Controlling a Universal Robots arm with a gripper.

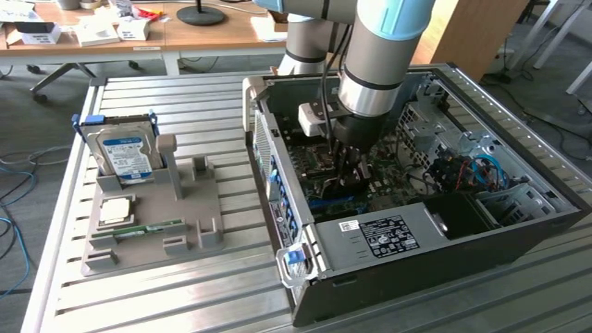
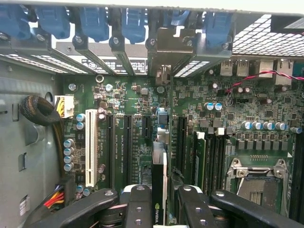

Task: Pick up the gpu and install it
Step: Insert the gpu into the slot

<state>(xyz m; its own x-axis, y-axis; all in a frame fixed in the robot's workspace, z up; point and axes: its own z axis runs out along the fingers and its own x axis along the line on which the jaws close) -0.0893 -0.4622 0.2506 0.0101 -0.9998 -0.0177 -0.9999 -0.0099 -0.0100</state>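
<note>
My gripper (image 2: 163, 192) is down inside the open computer case (image 1: 518, 229), right over the green motherboard (image 2: 247, 104). Its black fingers (image 2: 137, 204) are shut on the gpu (image 2: 159, 175), a thin dark card seen edge-on with a small logo on it. The card runs from between the fingers toward the case's rear slot openings, where its metal bracket (image 2: 167, 45) stands among the blue slot latches (image 2: 95, 21). It lines up with the black expansion slots (image 2: 180, 137). Whether its edge sits in a slot is hidden. In the exterior view the gripper (image 1: 351, 170) stands upright in the case's middle.
A grey parts fixture (image 1: 157, 208) lies at the exterior view's left on the slatted metal table (image 1: 185, 298), holding a silver hard drive (image 1: 127, 154) and a narrow green memory stick (image 1: 146, 229). Cables (image 1: 462, 170) and drive bays crowd the case's far side. A white slot (image 2: 89, 142) and an empty processor socket (image 2: 259, 183) flank the card.
</note>
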